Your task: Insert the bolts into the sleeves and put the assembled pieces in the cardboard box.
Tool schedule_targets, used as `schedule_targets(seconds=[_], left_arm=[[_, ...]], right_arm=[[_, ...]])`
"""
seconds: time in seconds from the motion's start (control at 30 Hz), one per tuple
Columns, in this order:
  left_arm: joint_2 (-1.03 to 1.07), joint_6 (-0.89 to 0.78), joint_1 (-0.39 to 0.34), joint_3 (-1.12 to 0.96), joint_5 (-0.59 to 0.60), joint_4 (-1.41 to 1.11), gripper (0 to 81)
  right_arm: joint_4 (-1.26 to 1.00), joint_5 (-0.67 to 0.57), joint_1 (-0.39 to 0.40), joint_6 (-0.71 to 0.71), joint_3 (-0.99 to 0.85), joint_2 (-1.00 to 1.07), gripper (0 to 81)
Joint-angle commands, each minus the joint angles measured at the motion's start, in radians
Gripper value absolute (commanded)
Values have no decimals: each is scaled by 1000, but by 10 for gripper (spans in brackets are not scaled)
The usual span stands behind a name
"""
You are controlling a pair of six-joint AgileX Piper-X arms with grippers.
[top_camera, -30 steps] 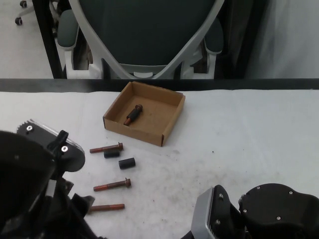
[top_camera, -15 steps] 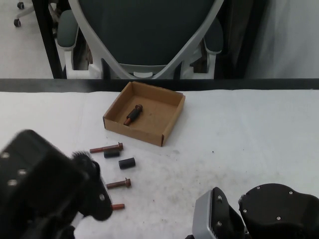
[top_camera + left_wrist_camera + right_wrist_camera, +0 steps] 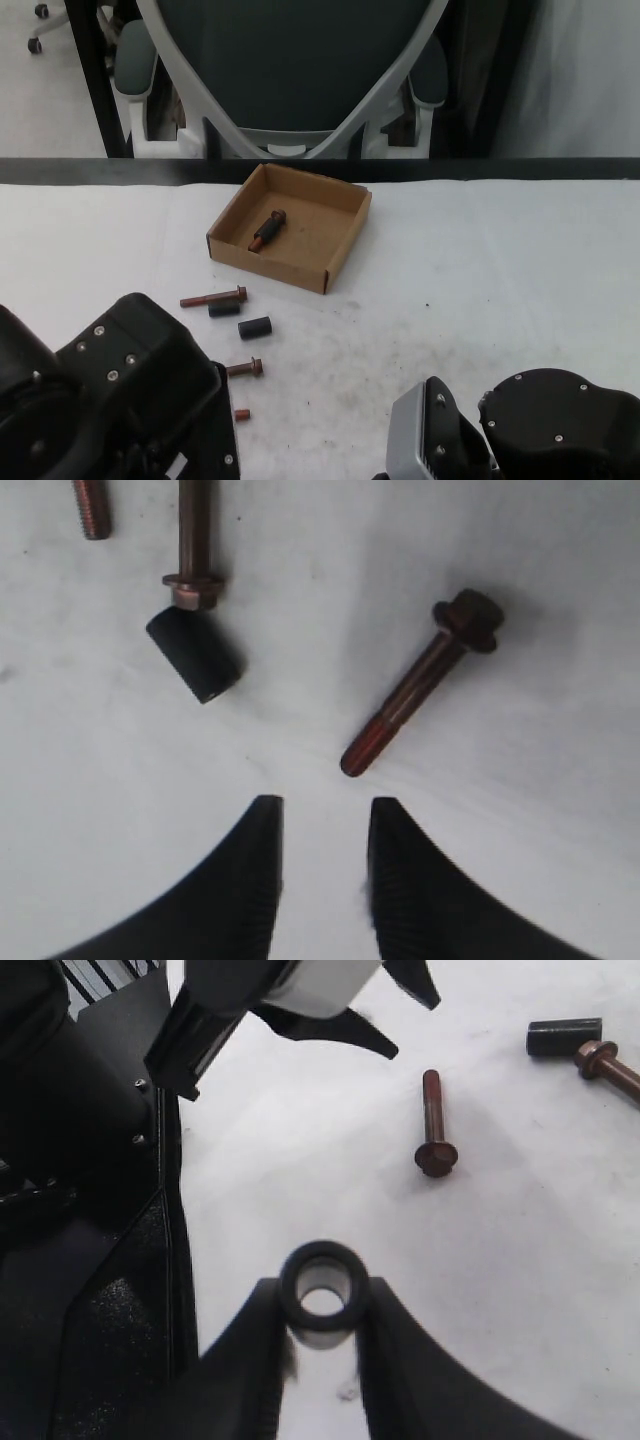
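A bolt (image 3: pixel 420 685) is lying loose on the bench (image 3: pixel 480 270), left of centre and nearer than the box (image 3: pixel 340 250). Its threaded tip is pointing at the left gripper (image 3: pixel 322 810), which is hovering just short of it with fingers spread and nothing between them. On the near right, the right gripper (image 3: pixel 321 1305) is pinching a sleeve (image 3: pixel 322 1255) by its sides, with the bore showing end-on. The step in hand is looking like the pick of this bolt, for mating with the held sleeve. To do it well, the left gripper is needing to come forward over the shank and turn a little so its fingers are straddling the bolt squarely across its length. It should be closing near the head, so that plenty of thread is standing free for the bore; a skewed pinch is risking the bolt rolling away. A loose sleeve (image 3: pixel 195 655) is touching the head of a second bolt (image 3: pixel 193 540) farther off, probably far enough to escape a bump. One assembled piece (image 3: pixel 268 230) is lying in the box already.
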Motion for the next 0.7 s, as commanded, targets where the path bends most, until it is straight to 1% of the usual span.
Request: schedule_targets(seconds=[0.0, 0.1, 0.2, 0.3, 0.37, 0.5, 0.6, 0.67], left_arm=[[-1, 50, -2, -10, -15, -40, 279], [-1, 64, -2, -10, -66, -134, 279], [-1, 58, -2, -10, -65, -221, 279], [-1, -17, -2, -8, -60, -235, 279], [-1, -21, -2, -7, -4, -241, 279], [-1, -15, 0, -7, 63, -209, 279], [-1, 48, 0, -7, 147, -140, 279], [-1, 97, 0, -7, 183, -94, 279]], right_arm=[[-7, -31, -1, 0, -5, -7, 2], [-7, -32, -1, 0, -5, -7, 2], [-7, -32, -1, 0, -5, -7, 2], [-7, -32, -1, 0, -5, -7, 2], [-7, -34, -1, 0, -5, -7, 2], [-7, -60, -1, 0, -5, -7, 2], [-7, -60, -1, 0, -5, -7, 2], [-7, -60, -1, 0, -5, -7, 2]])
